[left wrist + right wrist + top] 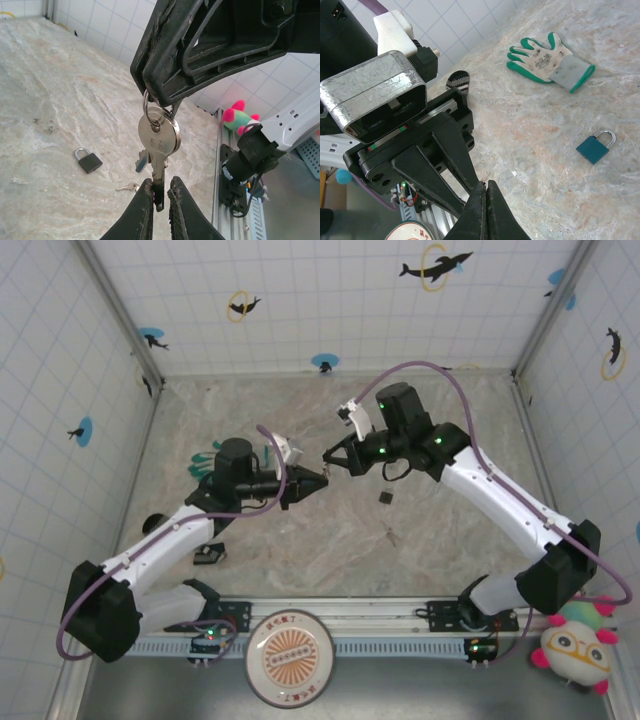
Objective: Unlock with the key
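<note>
A bunch of silver keys (159,134) hangs in the air from a ring. My right gripper (159,99) comes down from above and is shut on that ring. Below, my left gripper (160,183) is partly open around the blade of the front key, which lies against its left finger. In the top view the left gripper (316,481) and the right gripper (329,461) meet tip to tip above the table's middle. A black padlock (89,160) lies on the table under them, also seen as the small dark padlock (384,498). The right gripper (486,185) hides part of the ring.
A loose key (129,187) lies near the black padlock. A teal padlock (594,147) and a green-and-white glove (549,59) lie on the left part of the marble table (330,540). A plush toy (572,645) sits past the front rail at the right.
</note>
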Controlling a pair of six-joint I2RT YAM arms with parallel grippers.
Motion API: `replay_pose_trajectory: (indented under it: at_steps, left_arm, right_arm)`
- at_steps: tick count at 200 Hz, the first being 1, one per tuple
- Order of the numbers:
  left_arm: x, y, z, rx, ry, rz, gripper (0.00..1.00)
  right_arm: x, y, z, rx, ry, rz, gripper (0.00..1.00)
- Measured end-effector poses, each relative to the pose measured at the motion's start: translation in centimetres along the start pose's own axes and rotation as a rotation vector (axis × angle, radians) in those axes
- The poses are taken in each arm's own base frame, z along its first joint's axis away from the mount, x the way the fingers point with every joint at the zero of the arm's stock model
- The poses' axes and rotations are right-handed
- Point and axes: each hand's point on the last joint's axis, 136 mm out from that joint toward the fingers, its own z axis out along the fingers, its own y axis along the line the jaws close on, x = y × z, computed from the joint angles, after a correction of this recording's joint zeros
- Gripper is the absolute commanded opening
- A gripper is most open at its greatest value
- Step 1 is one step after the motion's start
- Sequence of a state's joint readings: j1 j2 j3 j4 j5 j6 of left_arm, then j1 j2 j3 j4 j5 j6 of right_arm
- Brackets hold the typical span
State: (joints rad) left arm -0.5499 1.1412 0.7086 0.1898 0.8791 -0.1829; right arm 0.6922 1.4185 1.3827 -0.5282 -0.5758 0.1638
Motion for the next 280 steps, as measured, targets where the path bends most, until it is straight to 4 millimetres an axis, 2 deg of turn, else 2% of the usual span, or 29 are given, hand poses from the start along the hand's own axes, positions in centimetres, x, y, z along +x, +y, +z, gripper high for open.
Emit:
replay_pose_trajectory:
  at_steps: [28, 91, 113, 206, 213, 223, 234, 247, 264, 280]
  left_arm:
    - [-0.1, -0.1, 0.0, 0.0, 0.0, -0.001, 0.2]
    - [-0.4, -0.2, 0.0, 0.004, -0.002, 0.003, 0.12]
    - [-0.3, -0.1, 0.0, 0.001, 0.003, -0.001, 0.0]
    - [-0.2, 0.2, -0.1, -0.021, 0.013, -0.019, 0.0]
    - [-0.3, 0.2, -0.1, -0.026, 0.01, -0.016, 0.13]
    - [-0.6, 0.4, -0.1, -0.036, 0.004, -0.009, 0.25]
    - [-0.8, 0.6, -0.1, -0.054, -0.003, -0.011, 0.42]
    - [-1.1, 0.9, -0.3, -0.077, -0.013, -0.006, 0.48]
    - [-1.9, 0.7, -0.7, -0.095, -0.05, 0.036, 0.62]
    - [-2.5, 0.0, -1.3, -0.095, -0.091, 0.077, 0.66]
  right_arm:
    - [0.3, -0.2, 0.1, 0.004, 0.006, 0.005, 0.0]
    - [0.8, -0.4, 0.3, 0.007, 0.016, 0.016, 0.0]
    - [0.8, -0.4, 0.3, 0.007, 0.016, 0.016, 0.0]
    - [0.3, -1.0, -0.2, 0.026, -0.009, 0.027, 0.0]
    - [0.3, -1.1, -0.2, 0.025, -0.011, 0.028, 0.0]
    - [0.3, -1.1, -0.2, 0.026, -0.012, 0.029, 0.0]
    - [0.4, -1.1, -0.2, 0.026, -0.01, 0.033, 0.0]
    - [0.5, -1.1, -0.2, 0.026, -0.009, 0.035, 0.0]
    - [0.5, -1.1, -0.2, 0.025, -0.01, 0.038, 0.0]
    - [0.5, -1.1, -0.1, 0.023, -0.008, 0.039, 0.0]
